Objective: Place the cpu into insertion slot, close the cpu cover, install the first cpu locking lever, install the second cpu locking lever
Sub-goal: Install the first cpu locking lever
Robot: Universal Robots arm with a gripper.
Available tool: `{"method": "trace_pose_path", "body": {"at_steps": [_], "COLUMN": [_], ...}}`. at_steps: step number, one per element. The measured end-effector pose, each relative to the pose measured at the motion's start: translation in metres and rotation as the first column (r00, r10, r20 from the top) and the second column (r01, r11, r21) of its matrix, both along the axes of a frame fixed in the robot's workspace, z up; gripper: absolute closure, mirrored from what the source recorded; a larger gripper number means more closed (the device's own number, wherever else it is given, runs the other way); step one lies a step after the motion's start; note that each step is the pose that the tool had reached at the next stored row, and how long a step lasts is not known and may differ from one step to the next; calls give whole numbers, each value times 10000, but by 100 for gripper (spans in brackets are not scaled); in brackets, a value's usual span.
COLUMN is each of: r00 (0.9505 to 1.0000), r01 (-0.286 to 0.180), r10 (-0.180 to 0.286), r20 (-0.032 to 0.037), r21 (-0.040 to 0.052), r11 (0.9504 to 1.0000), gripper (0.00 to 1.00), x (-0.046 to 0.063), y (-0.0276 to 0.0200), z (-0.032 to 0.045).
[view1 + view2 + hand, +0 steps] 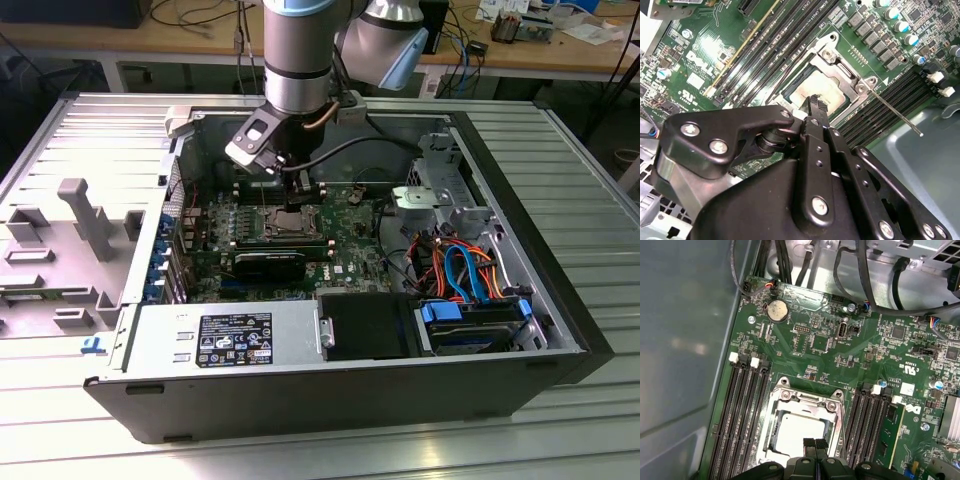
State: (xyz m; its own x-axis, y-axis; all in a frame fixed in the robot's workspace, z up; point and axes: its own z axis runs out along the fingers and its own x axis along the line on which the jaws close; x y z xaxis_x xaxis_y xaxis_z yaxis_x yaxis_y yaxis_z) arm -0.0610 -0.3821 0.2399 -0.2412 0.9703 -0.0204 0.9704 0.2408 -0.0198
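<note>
CPU (792, 432) lies flat in the insertion slot (288, 222), framed by the CPU cover (805, 401). I see the gripper (814, 443) pressed together on nothing, its tips just over the chip's edge. The second wrist view adds a thin locking lever (892, 110) jutting free across the memory slots (900, 92). Those slots flank the socket on both sides, with the chassis wall (685, 340) beyond.

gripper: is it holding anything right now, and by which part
Nothing is held. In the first wrist view the gripper is shut with nothing between its fingers, its tips over the cpu lying under the cpu cover.
</note>
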Motion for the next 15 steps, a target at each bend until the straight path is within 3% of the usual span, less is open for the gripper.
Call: {"method": "trace_pose_path", "body": {"at_steps": [15], "r00": [9990], "r01": [-455], "r10": [455], "r20": [0], "r21": [1], "r11": [9990], "gripper": [89], "x": [0], "y": [0], "z": [0]}}
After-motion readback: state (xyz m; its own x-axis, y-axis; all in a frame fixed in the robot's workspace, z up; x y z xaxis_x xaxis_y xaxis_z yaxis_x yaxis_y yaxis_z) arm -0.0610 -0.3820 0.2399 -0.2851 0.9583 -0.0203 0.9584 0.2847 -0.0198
